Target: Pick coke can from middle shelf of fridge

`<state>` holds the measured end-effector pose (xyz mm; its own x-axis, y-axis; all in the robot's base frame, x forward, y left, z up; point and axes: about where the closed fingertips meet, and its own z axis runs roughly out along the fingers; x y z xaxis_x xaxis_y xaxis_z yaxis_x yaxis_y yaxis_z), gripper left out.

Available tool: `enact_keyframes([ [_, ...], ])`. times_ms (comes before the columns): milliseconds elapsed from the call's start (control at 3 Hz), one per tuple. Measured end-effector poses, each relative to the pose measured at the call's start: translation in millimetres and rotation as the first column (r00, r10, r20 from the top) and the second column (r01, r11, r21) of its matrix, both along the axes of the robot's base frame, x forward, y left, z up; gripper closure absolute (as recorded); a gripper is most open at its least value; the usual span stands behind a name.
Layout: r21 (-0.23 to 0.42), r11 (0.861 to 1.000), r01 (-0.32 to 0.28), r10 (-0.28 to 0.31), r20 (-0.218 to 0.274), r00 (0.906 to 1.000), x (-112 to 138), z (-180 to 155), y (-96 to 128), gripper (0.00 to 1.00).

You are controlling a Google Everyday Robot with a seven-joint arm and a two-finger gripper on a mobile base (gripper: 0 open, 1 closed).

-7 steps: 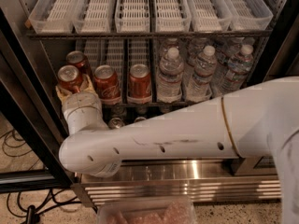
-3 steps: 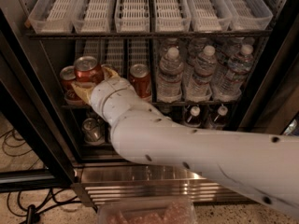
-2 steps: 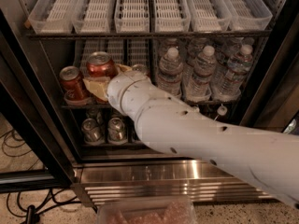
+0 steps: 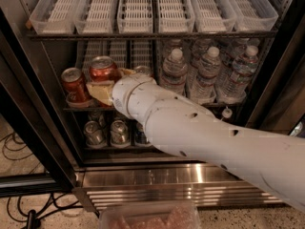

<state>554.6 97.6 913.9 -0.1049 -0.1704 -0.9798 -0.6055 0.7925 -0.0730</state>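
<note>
Your gripper is inside the fridge, at the middle shelf. Its fingers clasp a coke can.

Small red aluminium coke can stands upright at the thin dark middle shelf left end, the gripper to its right.
</note>
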Motion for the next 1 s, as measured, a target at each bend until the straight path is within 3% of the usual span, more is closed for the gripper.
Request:
enact_keyframes([
  [333, 0.016, 0.999, -0.034, 0.035, -0.041, 0.9985, -7, -10, 4, 1.00],
  [667, 0.017, 0.996, -0.090, 0.091, -0.086, 0.9922, -30, -22, 11, 1.00],
  [1000, 0.000, 0.988, -0.157, 0.155, -0.131, 0.9791, -59, -32, 19, 1.00],
])
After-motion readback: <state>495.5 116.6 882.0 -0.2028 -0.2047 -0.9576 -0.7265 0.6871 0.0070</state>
